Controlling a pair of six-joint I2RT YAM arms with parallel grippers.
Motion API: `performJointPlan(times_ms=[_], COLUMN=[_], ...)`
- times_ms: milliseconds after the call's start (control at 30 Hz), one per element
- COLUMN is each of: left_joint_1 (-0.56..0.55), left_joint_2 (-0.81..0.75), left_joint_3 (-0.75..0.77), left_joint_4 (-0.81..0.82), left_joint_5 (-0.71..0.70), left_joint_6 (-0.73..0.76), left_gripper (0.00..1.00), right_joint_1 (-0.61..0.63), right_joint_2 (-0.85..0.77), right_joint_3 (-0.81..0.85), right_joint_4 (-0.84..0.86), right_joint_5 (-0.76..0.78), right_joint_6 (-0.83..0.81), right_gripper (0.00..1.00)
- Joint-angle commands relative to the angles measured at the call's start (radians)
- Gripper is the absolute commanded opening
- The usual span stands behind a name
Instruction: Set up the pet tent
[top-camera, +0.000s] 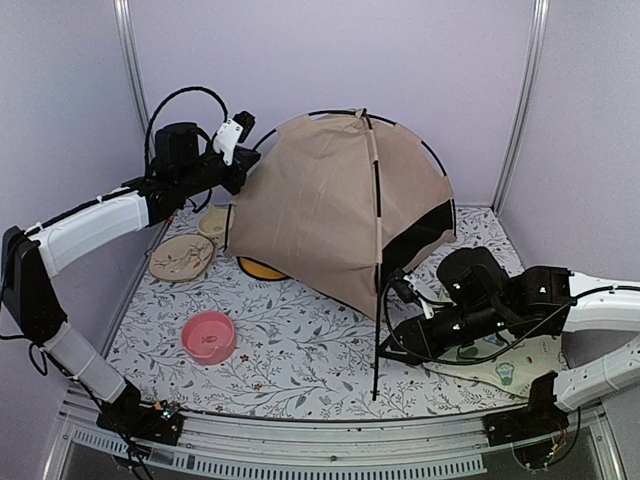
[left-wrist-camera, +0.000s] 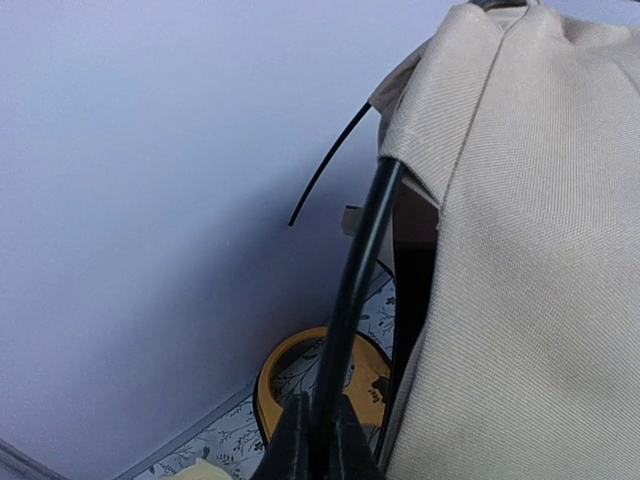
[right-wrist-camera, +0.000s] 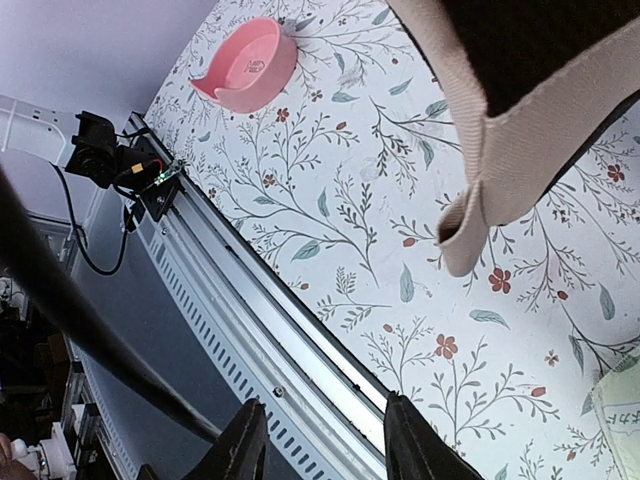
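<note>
Standing mid-frame on the tabletop (top-camera: 300, 350), the pet tent (top-camera: 330, 210) looks light, cloth floppy, thin poles springy (probably slick). Left hand (left-wrist-camera: 318, 425) clamps a pole (left-wrist-camera: 355, 290) at upper left; right hand (right-wrist-camera: 325, 440), lower right, fingers apart, holds nothing. Grab poles, not cloth.

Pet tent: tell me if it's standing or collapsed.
Standing, mostly: the pet tent domes over crossed black poles, but one pole end pokes free below the front corner.

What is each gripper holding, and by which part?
Left gripper grips the pet tent by a black pole, beside the fabric edge. Right gripper holds nothing; jaws apart.
</note>
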Motion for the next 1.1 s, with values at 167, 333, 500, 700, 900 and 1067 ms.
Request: performJointPlan(times_ms=[167, 333, 500, 700, 900, 1067], left_joint_1=[0.017, 0.017, 0.018, 0.018, 0.019, 0.019], left_joint_2=[-0.014, -0.011, -0.012, -0.017, -0.018, -0.011], left_joint_3=[-0.004, -0.003, 0.002, 0.006, 0.009, 0.019], left_joint_4=[0.101, 0.101, 0.097, 0.090, 0.087, 0.083], left_joint_5=[-0.027, -0.028, -0.027, -0.031, -0.028, -0.027], left_joint_6=[-0.013, -0.015, -0.018, -0.015, -0.019, -0.019], left_gripper=[0.00, 0.00, 0.00, 0.00, 0.00, 0.00], right_joint_1=[0.017, 0.018, 0.052, 0.100, 0.101, 0.101], right_joint_2=[-0.089, -0.130, -0.112, -0.011, 0.011, 0.009], right_joint_3=[-0.064, -0.108, -0.109, -0.087, -0.105, -0.103], right_joint_4=[0.076, 0.108, 0.211, 0.264, 0.320, 0.322], right_joint_5=[0.027, -0.017, -0.043, -0.029, -0.028, -0.024], right_joint_6=[0.038, 0.040, 0.028, 0.008, 0.017, 0.015], right_gripper=[0.42, 0.48, 0.52, 0.51, 0.38, 0.30])
